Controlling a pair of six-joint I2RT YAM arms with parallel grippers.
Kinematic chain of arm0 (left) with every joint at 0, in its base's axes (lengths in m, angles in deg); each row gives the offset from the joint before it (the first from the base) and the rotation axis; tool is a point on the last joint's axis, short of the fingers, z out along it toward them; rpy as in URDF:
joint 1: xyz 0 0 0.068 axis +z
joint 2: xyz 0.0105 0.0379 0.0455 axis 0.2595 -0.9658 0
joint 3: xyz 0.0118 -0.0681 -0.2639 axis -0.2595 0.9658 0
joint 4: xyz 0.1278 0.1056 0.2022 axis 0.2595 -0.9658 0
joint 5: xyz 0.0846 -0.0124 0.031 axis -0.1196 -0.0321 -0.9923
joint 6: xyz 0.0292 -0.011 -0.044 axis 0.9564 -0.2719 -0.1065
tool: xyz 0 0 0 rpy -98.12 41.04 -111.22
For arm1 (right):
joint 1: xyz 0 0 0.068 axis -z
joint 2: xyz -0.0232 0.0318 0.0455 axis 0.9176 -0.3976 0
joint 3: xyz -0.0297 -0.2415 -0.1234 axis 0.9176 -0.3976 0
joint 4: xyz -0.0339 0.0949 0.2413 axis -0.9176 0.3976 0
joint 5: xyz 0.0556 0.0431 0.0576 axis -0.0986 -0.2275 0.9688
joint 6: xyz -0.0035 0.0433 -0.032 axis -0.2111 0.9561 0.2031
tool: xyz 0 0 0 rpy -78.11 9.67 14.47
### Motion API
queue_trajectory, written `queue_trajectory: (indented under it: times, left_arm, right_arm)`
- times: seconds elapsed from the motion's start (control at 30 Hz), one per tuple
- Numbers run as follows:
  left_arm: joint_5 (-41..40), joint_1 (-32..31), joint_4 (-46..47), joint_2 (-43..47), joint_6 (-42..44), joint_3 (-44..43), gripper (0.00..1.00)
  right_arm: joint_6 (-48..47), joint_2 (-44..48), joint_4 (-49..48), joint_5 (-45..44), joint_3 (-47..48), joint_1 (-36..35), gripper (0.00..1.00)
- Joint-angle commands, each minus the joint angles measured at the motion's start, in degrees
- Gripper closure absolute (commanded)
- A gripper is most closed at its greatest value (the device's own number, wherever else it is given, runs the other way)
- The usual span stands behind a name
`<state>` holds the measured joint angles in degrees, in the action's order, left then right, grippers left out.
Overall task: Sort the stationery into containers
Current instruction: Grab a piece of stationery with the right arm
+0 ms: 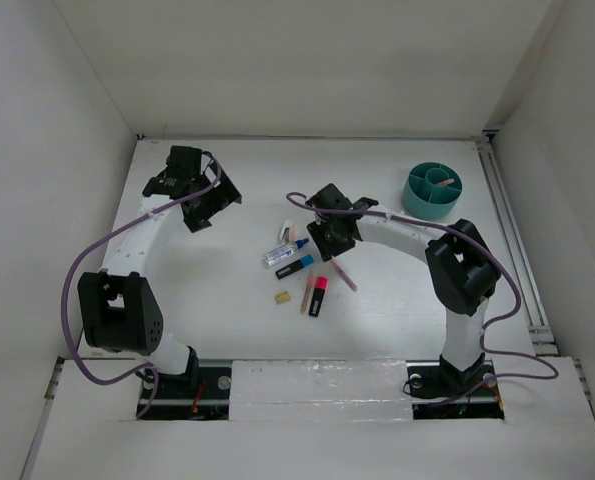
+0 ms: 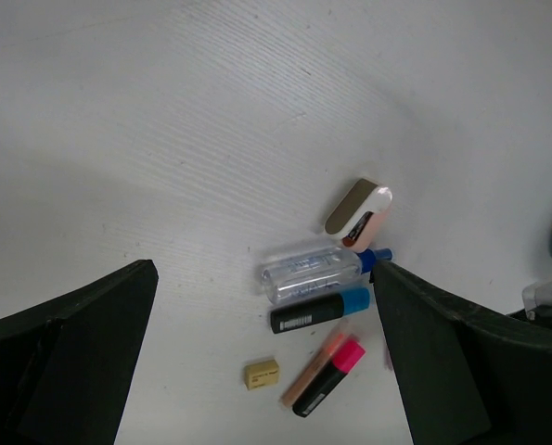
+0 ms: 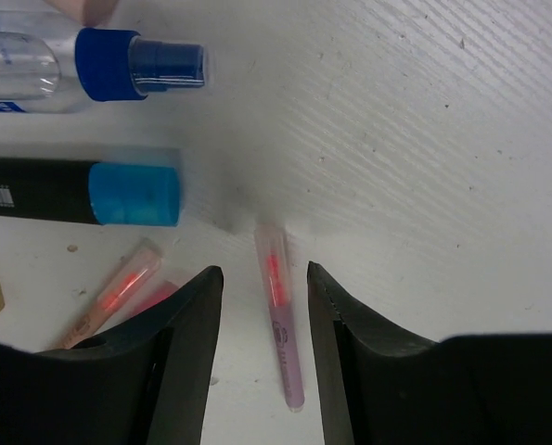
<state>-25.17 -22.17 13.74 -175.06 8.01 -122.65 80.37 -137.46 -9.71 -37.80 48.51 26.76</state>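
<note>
The left fingers stand spread wide and hold nothing, hanging above the far left of the surface, well apart from the stationery. At centre lies the loose cluster: a tan block, a white eraser, a clear blue-capped tube, a blue-capped highlighter, a salmon pen and a pink-capped highlighter, the last two side by side. Just right of the cluster lies the item in hand, a thin pink pen, flat on the surface. The right fingers are lowered astride it, partly open, with a gap visible on each side of the barrel; no contact is established. The pen sits off-centre in that gap. It should handle as a light, stiff, smooth plastic rod: not fragile, but prone to roll or to pivot if pinched near one end. The recommended hold is across the barrel near mid-length, with moderate force, and the fingers low enough to catch so thin a body. The teal cup stands at the far right, well apart from the pen.
</note>
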Motion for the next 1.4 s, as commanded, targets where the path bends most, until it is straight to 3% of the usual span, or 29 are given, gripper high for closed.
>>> queue_trajectory:
  times: [0.0,0.57,0.67,0.83,0.9,1.17,1.37]
  left_arm:
    - [1.58,0.02,1.00,1.33,1.33,0.06,0.00]
    - [2.63,0.02,2.06,1.33,1.33,1.20,0.00]
    - [2.63,0.02,2.06,1.33,1.33,1.20,0.00]
    - [2.63,0.02,2.06,1.33,1.33,1.20,0.00]
    - [2.63,0.02,2.06,1.33,1.33,1.20,0.00]
    - [3.16,0.02,2.06,1.86,1.86,1.20,0.00]
    - [4.38,0.02,2.58,2.39,1.86,1.20,0.00]
  right_arm:
    - [0.28,-0.53,-2.59,-1.96,-1.25,-0.09,0.53]
    - [-0.25,-3.60,-1.36,-5.30,-2.05,-1.76,0.61]
    - [-0.25,-4.13,-1.36,-5.30,-2.05,-1.76,0.72]
    - [-0.78,-4.66,-0.84,-5.30,0.40,-1.76,1.00]
    - [-0.78,-4.04,-0.13,-4.69,1.81,-1.76,1.00]
    - [5.72,4.47,-0.83,-1.43,11.21,10.43,1.00]
    - [11.00,13.70,-15.14,-6.61,10.17,18.53,1.00]
